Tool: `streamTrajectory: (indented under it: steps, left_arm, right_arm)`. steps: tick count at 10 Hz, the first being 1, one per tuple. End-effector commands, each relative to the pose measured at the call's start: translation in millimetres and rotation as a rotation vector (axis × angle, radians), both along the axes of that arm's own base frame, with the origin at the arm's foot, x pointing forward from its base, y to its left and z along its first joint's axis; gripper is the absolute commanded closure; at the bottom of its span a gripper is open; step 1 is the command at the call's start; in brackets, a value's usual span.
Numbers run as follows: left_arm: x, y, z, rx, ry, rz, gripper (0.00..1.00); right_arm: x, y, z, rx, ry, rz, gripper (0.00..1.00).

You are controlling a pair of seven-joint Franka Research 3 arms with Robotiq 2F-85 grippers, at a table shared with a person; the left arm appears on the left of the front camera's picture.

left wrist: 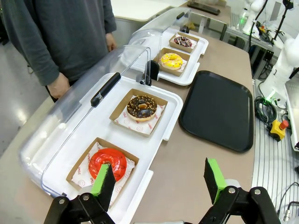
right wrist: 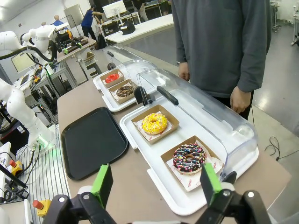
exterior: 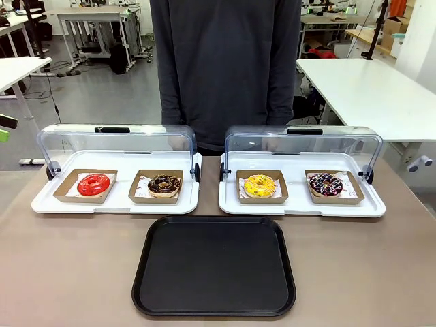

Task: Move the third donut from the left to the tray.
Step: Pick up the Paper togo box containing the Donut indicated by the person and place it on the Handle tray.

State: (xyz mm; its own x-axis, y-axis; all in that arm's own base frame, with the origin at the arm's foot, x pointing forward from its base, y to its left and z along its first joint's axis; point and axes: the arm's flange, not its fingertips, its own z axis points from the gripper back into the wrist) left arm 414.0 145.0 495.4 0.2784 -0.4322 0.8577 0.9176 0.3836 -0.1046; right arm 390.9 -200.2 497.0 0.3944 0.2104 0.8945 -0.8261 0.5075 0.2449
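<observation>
The yellow-iced donut (exterior: 259, 185) was seen lying flat in its shallow brown cardboard holder (exterior: 262, 198), icing and hole turned upward. As a ring it had no long axis of its own. The holder's longer side was set parallel to the table's near edge. Donut and holder were placed in the left half of the right-hand white tray (exterior: 300, 207), whose clear lid (exterior: 303, 139) was raised at the back. A chocolate donut with coloured sprinkles (exterior: 325, 184) was placed to its right on the same tray. A red donut (exterior: 93, 184) and another chocolate donut (exterior: 164, 184) were held by the left-hand white tray (exterior: 116, 203). The black tray (exterior: 214, 272) was laid bare on the table in front of the two white trays, nearer the robot.

In the right wrist view the right gripper (right wrist: 156, 179) was seen with its green pads spread wide and nothing between them. The yellow donut was found ahead of it and well apart, beyond the sprinkled chocolate donut. In the left wrist view the left gripper (left wrist: 159, 175) was likewise spread and empty, held well above and away from the red donut, with the yellow donut far off on the farther white tray. A person (exterior: 225, 61) in a grey top was stood behind the lids.
</observation>
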Motion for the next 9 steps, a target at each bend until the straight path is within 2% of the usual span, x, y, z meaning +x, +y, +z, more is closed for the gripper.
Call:
streamTrajectory:
  steps: [1, 9]
  left_arm:
    - [-1.4, -0.2, 1.7, -0.001, 0.007, -0.007, 0.0]
    - [-1.4, -0.2, 1.7, -0.001, 0.007, -0.007, 0.0]
  right_arm:
    - [1.9, 0.8, 0.9, 0.009, -0.014, 0.003, 0.0]
    - [1.9, 0.8, 0.9, 0.009, -0.014, 0.003, 0.0]
